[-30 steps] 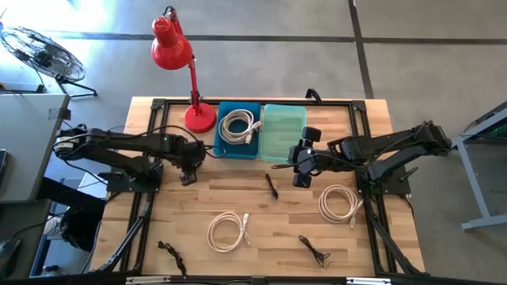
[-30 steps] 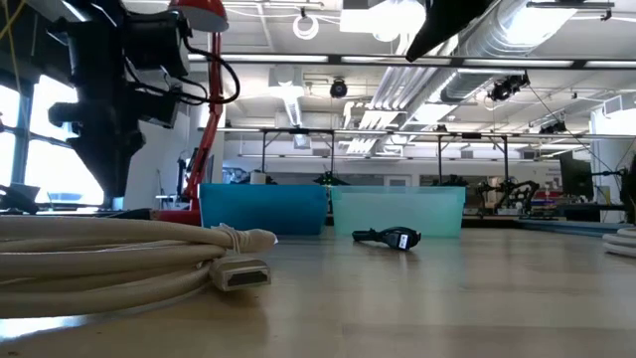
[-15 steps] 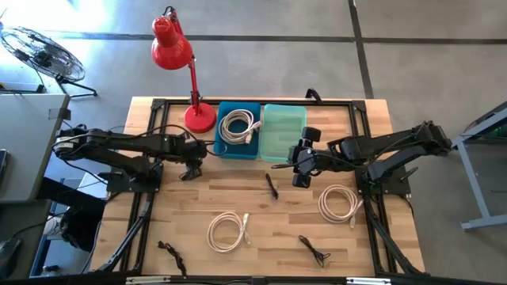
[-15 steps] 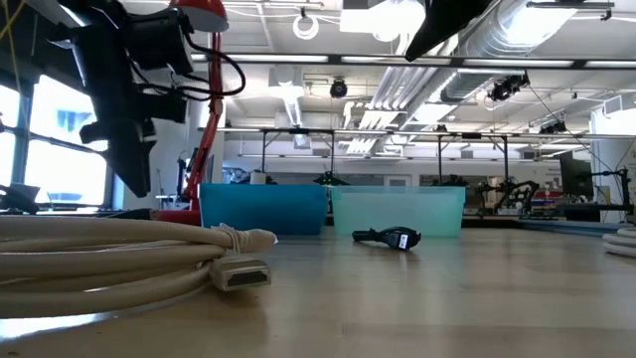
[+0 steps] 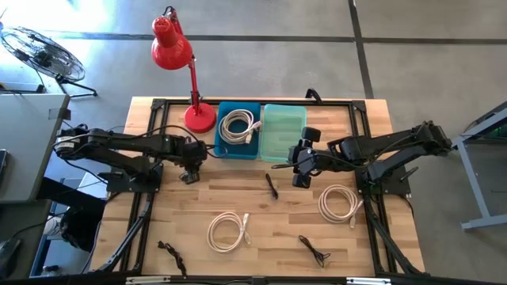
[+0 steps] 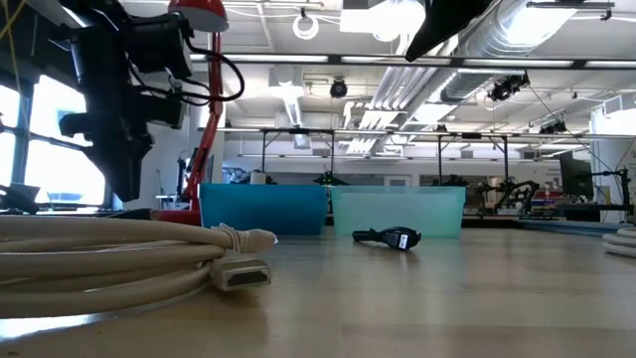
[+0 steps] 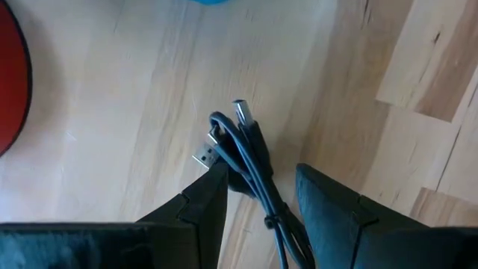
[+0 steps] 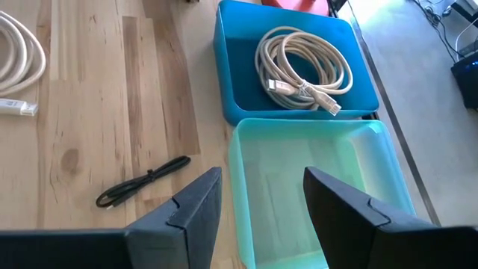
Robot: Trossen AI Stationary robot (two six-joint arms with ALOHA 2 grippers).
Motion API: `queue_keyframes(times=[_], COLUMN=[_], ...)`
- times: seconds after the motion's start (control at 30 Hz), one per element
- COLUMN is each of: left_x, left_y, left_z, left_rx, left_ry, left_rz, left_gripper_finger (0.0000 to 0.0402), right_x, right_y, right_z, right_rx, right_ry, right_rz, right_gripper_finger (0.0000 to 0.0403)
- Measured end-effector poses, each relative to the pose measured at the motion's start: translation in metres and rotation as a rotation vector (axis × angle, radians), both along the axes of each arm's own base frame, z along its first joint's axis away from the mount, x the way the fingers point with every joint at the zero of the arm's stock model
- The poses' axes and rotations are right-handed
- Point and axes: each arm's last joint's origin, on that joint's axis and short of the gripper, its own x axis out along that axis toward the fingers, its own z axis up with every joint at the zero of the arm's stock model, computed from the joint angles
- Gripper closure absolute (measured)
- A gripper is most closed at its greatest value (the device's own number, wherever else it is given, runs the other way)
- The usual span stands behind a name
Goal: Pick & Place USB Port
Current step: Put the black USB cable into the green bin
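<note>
A bundled black USB cable (image 7: 246, 153) shows between my left gripper's (image 7: 261, 168) two fingers, with a gap on either side, so the gripper stands open. In the high view my left gripper (image 5: 188, 174) hovers low over the wood just left of the blue bin (image 5: 219, 138). My right gripper (image 5: 298, 168) waits open beside the empty teal bin (image 5: 283, 131), nothing between its fingers (image 8: 196, 202). Another black cable (image 5: 271, 186) lies on the table between the arms, and it appears as the black cable (image 8: 142, 183) in the right wrist view.
The blue bin (image 8: 231, 82) holds a coiled white cable (image 8: 302, 71). White coils lie at the front middle (image 5: 230, 229) and front right (image 5: 339, 202). More black cables (image 5: 170, 253) (image 5: 315, 252) lie near the front edge. A red lamp (image 5: 198, 117) stands behind the left gripper.
The left gripper tilted briefly and swung back to nearly the same pose, staying in place. The right arm has not moved.
</note>
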Motion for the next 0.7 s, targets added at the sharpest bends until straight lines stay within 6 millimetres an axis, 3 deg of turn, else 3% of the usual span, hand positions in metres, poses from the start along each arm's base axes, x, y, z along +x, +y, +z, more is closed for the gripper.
queue_keyframes(times=[0.7], left_x=[-0.004], left_y=[0.0006], left_z=[-0.0044], left_rx=[0.017], left_ry=[0.074], left_rz=[0.06], left_gripper_finger=[0.0248], right_x=[0.0], right_y=[0.0002], right_z=[-0.0001], right_rx=[0.015], right_ry=[-0.003], right_rz=[-0.005], right_gripper_finger=[0.022])
